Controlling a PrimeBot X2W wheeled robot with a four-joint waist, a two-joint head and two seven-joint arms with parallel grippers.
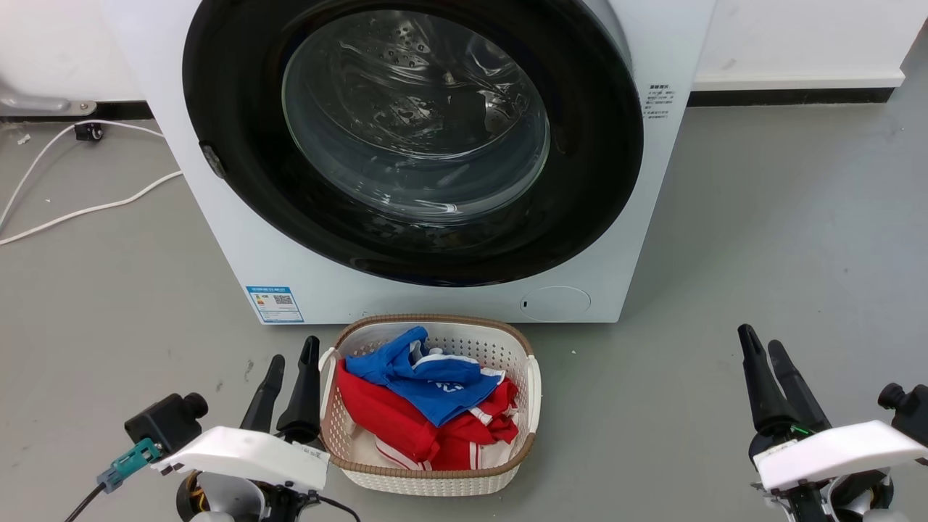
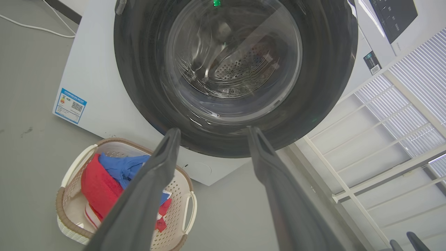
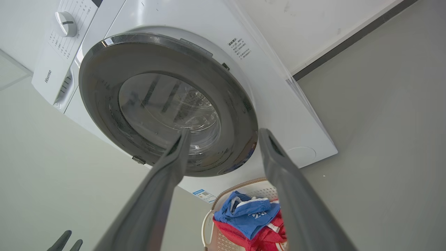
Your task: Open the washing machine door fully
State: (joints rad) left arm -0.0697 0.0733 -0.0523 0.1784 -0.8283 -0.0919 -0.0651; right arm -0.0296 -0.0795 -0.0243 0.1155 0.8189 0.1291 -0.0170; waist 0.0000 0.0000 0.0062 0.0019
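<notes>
1. Head view: the washing machine door (image 1: 413, 130) fills the upper centre and looks slightly ajar. A small latch tab (image 1: 212, 159) sits on its left rim, so I judge the pull starts there.
2. Head view: a laundry basket (image 1: 435, 319) of red and blue clothes (image 1: 428, 406) sits at lower centre, just in front of the machine, likely staged for loading.
3. Head view: the left gripper (image 1: 293, 351) is at lower left just beside the basket, and the right gripper (image 1: 761, 341) is at lower right. Both are low and well apart from the door, in what reads as a rest pose. Their fingers are fully open and hold nothing.
4. Left wrist view: the left gripper (image 2: 213, 134) points up at the door's lower rim in the upper centre. Its jaws are spread wide, empty and touching nothing. The basket is at lower left.
5. Right wrist view: the right gripper (image 3: 225, 134) is aimed at the door at centre left, with the latch tab (image 3: 139, 159) near the rim's lower left. Its jaws are wide apart, empty and not in contact.
</notes>
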